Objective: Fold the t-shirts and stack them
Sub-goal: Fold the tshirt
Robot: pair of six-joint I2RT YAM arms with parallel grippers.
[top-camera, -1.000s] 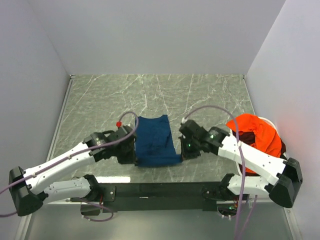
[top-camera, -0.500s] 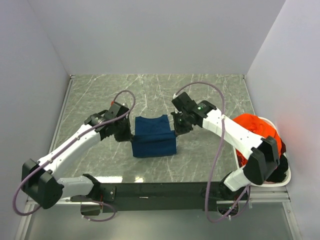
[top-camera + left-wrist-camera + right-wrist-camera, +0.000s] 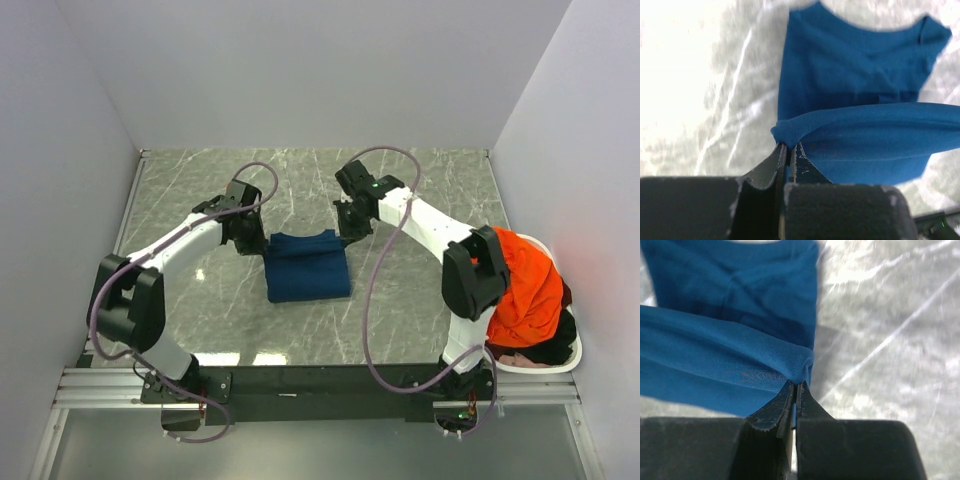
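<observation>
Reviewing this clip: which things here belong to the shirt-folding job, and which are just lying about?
Part of the job:
- blue t-shirt, partly folded, a fold pinched at each side by the left gripper and right gripper
- orange t-shirt, heaped over the basket
- dark cloth under it, probably more shirts

Just there:
- white basket
- marble table

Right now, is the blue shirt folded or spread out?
Half folded: the left gripper and right gripper pinch the blue shirt, holding one layer over the part flat on the table.

T-shirt (image 3: 308,268) between left end effector (image 3: 252,243) and right end effector (image 3: 350,228); basket (image 3: 550,369) at near right.
</observation>
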